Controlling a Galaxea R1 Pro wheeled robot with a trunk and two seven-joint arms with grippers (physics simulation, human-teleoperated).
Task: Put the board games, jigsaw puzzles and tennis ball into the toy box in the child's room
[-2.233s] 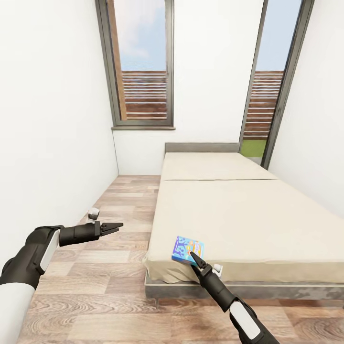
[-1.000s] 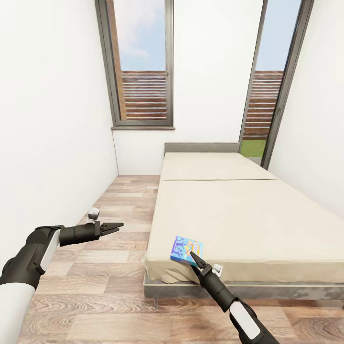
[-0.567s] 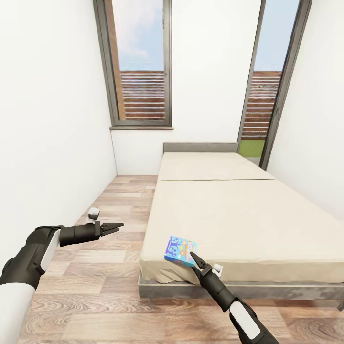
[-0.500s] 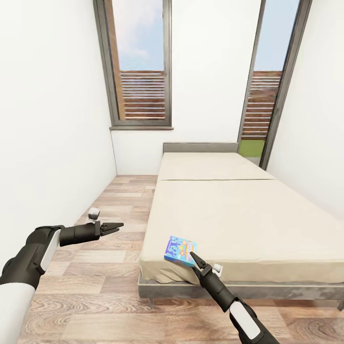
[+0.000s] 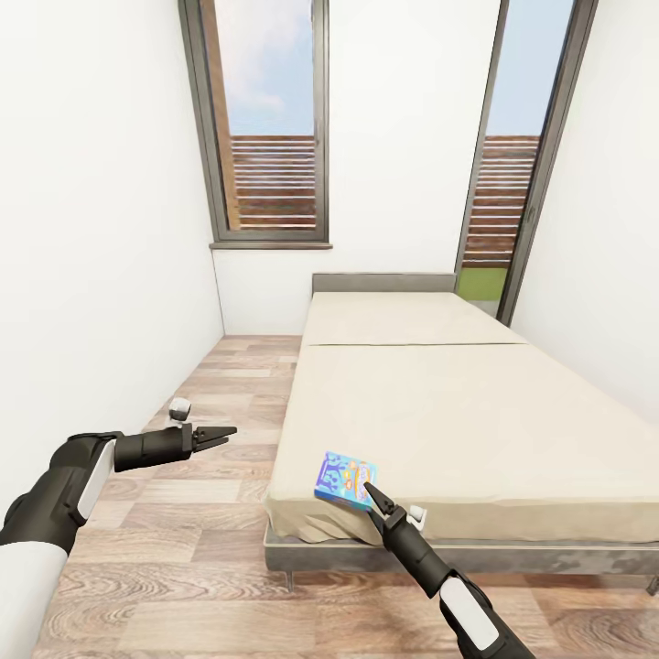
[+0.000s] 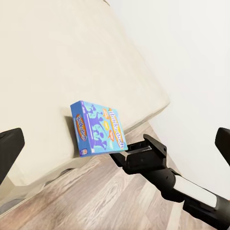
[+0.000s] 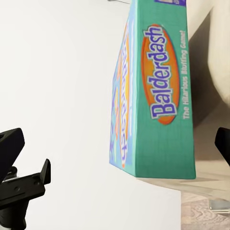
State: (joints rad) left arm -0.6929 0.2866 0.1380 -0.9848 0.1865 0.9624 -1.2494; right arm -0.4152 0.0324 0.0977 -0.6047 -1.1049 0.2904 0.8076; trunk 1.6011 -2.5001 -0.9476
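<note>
A blue board game (image 5: 346,482) lettered Balderdash sits tilted at the near left corner of the bed (image 5: 458,403), a beige two-part mattress. My right gripper (image 5: 373,497) is at the game's near lower corner. In the right wrist view the game (image 7: 158,100) lies edge-on between the two fingers, which stand wide apart with gaps on both sides. From the left wrist I see the game (image 6: 98,127) with the right gripper (image 6: 141,154) just beneath it. My left gripper (image 5: 224,432) hovers open over the floor, left of the bed. The table, toy box, jigsaw puzzles and tennis ball are out of view.
A strip of wood floor (image 5: 210,412) runs between the white left wall (image 5: 101,275) and the bed. A tall window (image 5: 270,119) and a glass door (image 5: 513,183) are in the far wall. The grey bed frame (image 5: 476,556) stands low on thin legs.
The whole view has shifted, so the bed and the blue game sit slightly further left against my right gripper. Both arms hold the same pose, and nothing differs over the last half second.
</note>
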